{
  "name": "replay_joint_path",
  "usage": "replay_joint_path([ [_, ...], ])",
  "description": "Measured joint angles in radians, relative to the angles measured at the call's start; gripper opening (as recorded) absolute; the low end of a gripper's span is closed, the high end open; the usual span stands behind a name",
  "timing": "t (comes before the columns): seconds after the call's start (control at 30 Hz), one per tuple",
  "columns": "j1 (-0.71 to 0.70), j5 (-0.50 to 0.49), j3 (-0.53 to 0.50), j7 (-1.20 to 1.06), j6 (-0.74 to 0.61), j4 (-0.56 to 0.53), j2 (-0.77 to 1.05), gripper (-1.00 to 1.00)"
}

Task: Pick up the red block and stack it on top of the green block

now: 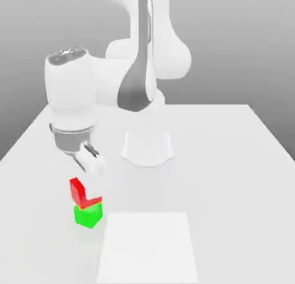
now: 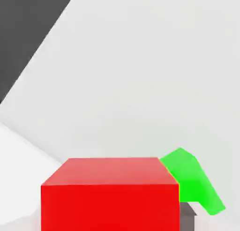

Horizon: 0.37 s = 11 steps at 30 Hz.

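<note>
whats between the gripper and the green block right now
The red block, gripped above the green block by the gripper, as the exterior view shows. No gap appears between the blocks there, though whether they touch I can't tell.

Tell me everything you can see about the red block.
The red block is bright red and box-shaped, with plain, smooth, flat faces and straight edges; no marks or damage show. It looks solid, its material unclear. The gripper holds it and hides part of it in the exterior view. There it appears just above the green block, overlapping its upper edge in the picture; whether those two touch, I can't tell.
</note>
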Motion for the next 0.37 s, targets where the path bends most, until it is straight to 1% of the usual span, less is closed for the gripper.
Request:
replay_joint_path([
  [0.07, -0.016, -0.007, -0.003, 0.030, 0.044, -0.024, 0.020, -1.00],
  [0.23, -0.011, 0.024, -0.005, 0.017, 0.209, -0.025, 0.184, -1.00],
  [0.27, -0.013, 0.040, 0.001, 0.006, 0.239, -0.024, 0.216, 1.00],
  [0.37, -0.011, 0.040, 0.001, 0.006, 0.239, -0.024, 0.216, 1.00],
])
